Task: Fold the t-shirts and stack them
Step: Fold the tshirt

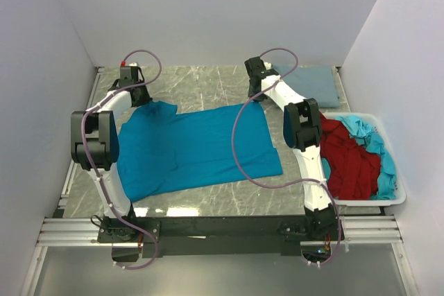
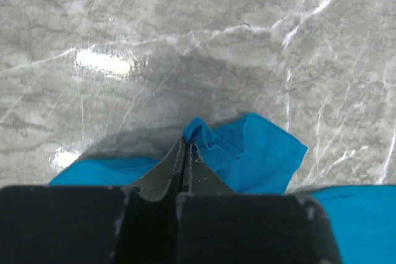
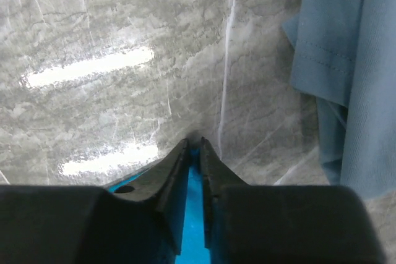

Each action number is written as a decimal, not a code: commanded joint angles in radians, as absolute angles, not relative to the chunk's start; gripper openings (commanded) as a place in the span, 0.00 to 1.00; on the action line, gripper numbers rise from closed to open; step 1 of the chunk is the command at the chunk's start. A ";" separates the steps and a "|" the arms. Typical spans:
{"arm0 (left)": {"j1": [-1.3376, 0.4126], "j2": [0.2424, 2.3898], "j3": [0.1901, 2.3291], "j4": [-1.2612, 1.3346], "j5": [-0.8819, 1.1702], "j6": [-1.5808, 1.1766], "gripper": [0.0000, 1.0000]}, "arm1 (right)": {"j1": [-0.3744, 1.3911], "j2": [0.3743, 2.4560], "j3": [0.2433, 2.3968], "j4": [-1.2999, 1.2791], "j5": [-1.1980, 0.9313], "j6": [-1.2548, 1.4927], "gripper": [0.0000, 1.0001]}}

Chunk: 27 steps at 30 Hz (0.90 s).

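You're working in a robotics lab cell: plain white panel walls (image 1: 208, 12) box in a grey marble-patterned tabletop (image 1: 208, 84), and a silver aluminium extrusion rail (image 1: 69, 232) runs along its near edge.

tabletop (image 1: 208, 88): grey marble with white veins, lying flat, reflecting bright light streaks in both wrist views
bin (image 1: 374, 202): white plastic, sitting at the tabletop's right edge, toward the near side
walls (image 1: 208, 12): plain white, enclosing left, back and right
rail (image 1: 69, 231): aluminium, running along the near edge
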<state>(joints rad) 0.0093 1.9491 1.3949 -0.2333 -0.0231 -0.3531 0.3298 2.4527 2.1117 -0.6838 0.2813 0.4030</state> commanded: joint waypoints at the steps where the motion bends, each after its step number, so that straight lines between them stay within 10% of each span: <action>1: 0.006 1.876 1.376 -0.192 -0.008 -0.373 0.00 | 0.342 2.413 2.082 -0.701 0.314 0.410 0.18; 6: -0.018 1.845 1.345 -0.183 -0.008 -0.387 0.00 | 0.344 2.378 2.066 -0.672 0.314 0.399 0.00; 27: -0.081 1.369 0.841 -0.020 0.003 -0.682 0.00 | 0.388 1.997 1.619 -0.451 0.319 0.402 0.00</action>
